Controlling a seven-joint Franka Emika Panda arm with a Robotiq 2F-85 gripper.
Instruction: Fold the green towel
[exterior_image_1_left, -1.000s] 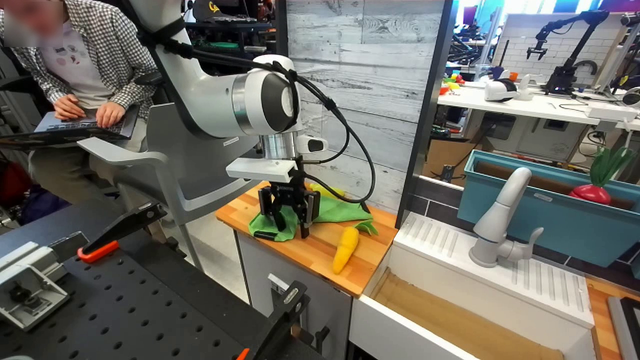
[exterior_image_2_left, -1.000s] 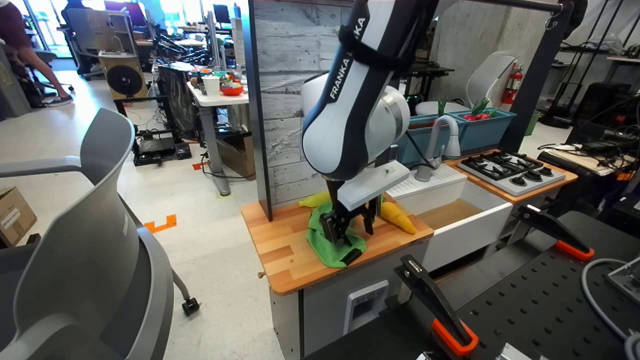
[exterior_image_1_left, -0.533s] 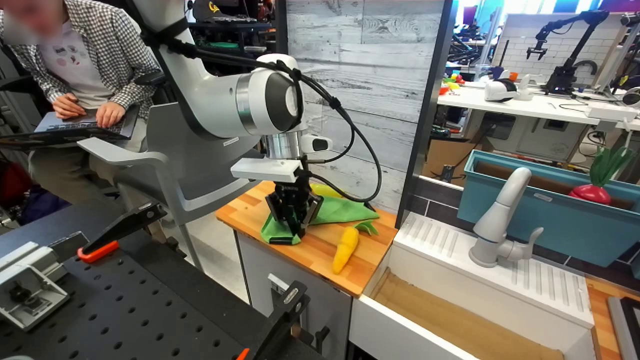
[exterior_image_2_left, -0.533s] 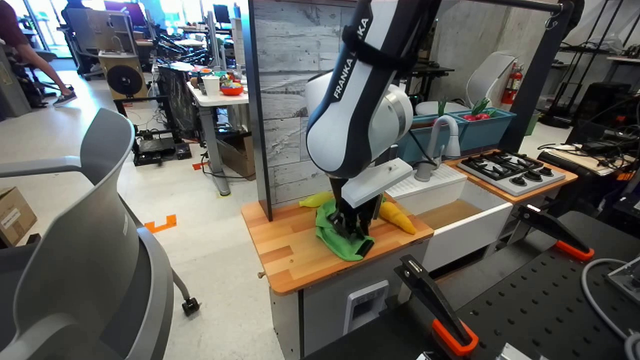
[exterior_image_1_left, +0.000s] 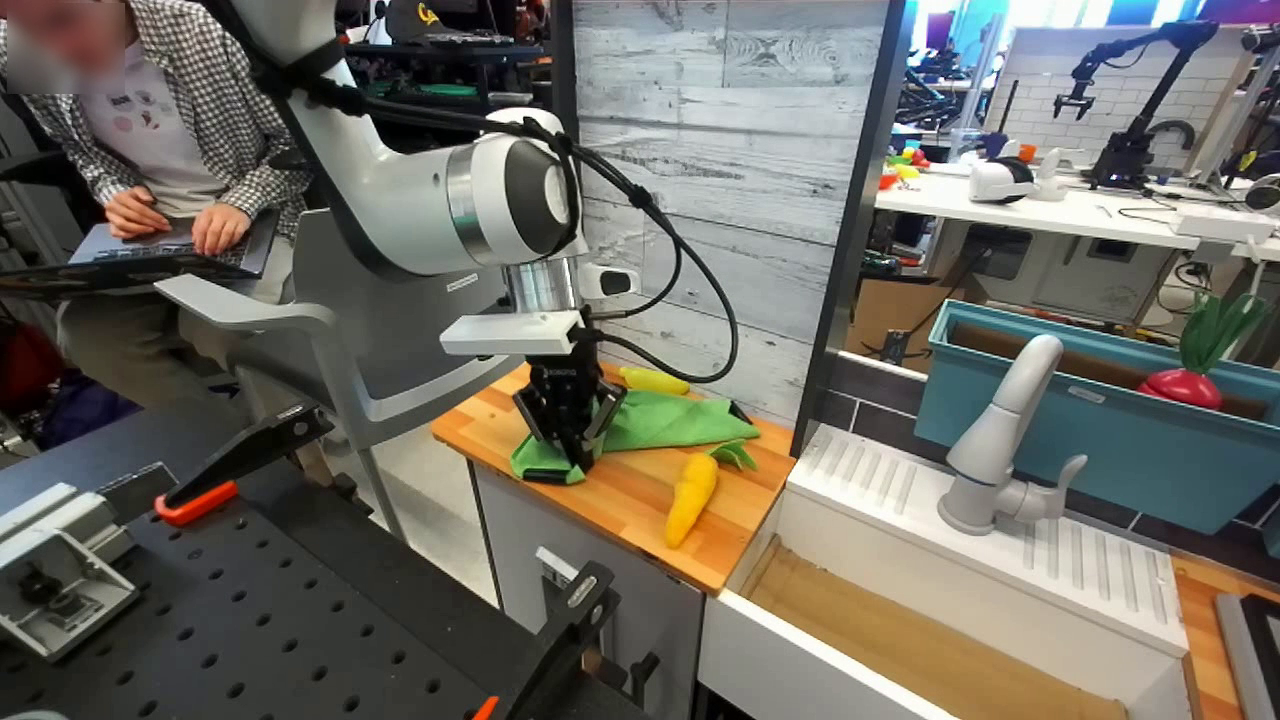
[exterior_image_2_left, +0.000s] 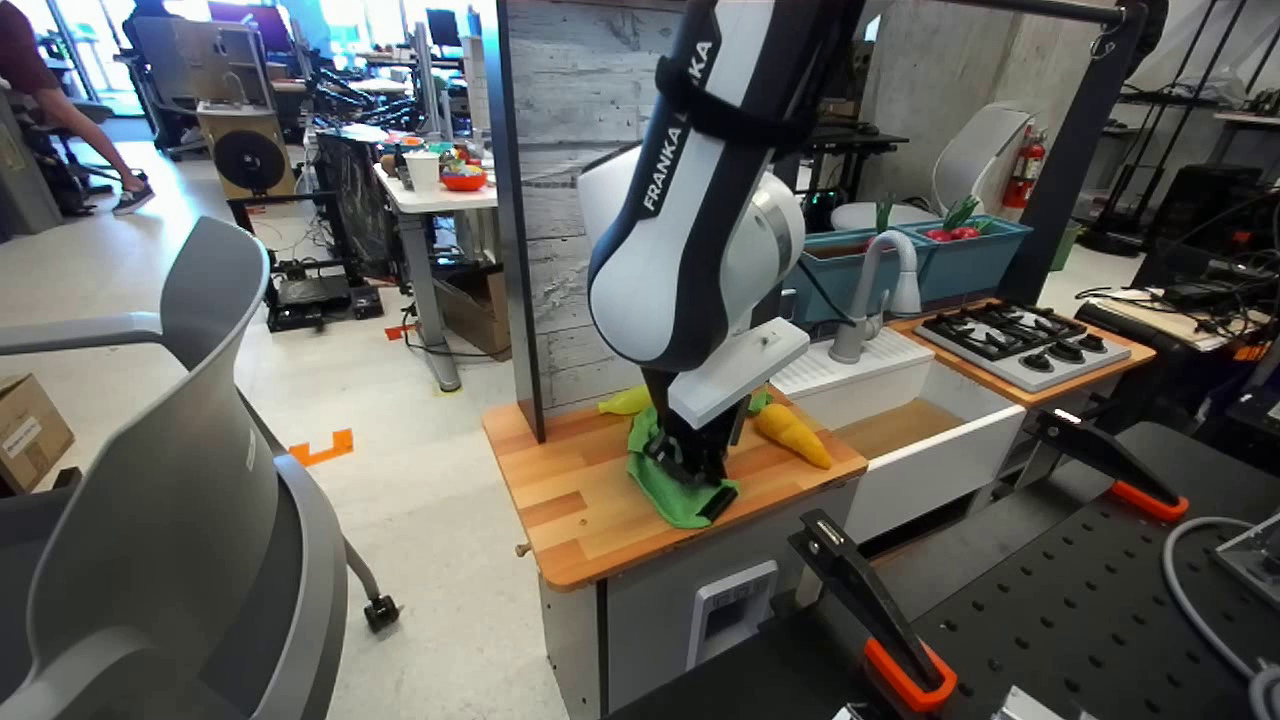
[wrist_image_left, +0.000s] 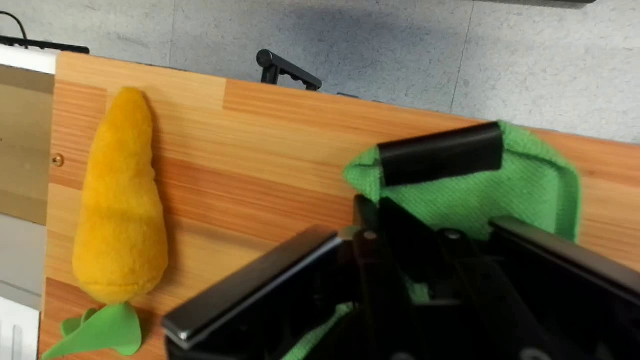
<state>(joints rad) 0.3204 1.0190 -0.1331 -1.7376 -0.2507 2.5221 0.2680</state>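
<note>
The green towel (exterior_image_1_left: 680, 420) lies rumpled on the wooden counter, stretching from the back panel toward the front edge. My gripper (wrist_image_left: 374, 200) points down over the towel's near part, its fingertips together with a fold of green cloth pinched between them. A black strip (wrist_image_left: 442, 155) on the towel's near edge shows just beyond the fingertips in the wrist view. In an exterior view the towel (exterior_image_2_left: 672, 495) spreads around the lowered gripper, which hides its middle.
A plush orange-yellow carrot (exterior_image_1_left: 692, 500) lies beside the towel, near the sink side. Behind the towel is a yellow banana-shaped object (exterior_image_1_left: 655, 380), against the wooden panel (exterior_image_1_left: 720, 150). The white sink with its faucet (exterior_image_1_left: 1005, 430) adjoins the counter. A grey chair (exterior_image_1_left: 400, 300) stands close by.
The jaws have closed from open onto the towel. My gripper shifted toward the carrot, then back away from it, and the towel's near end moved along with it.
</note>
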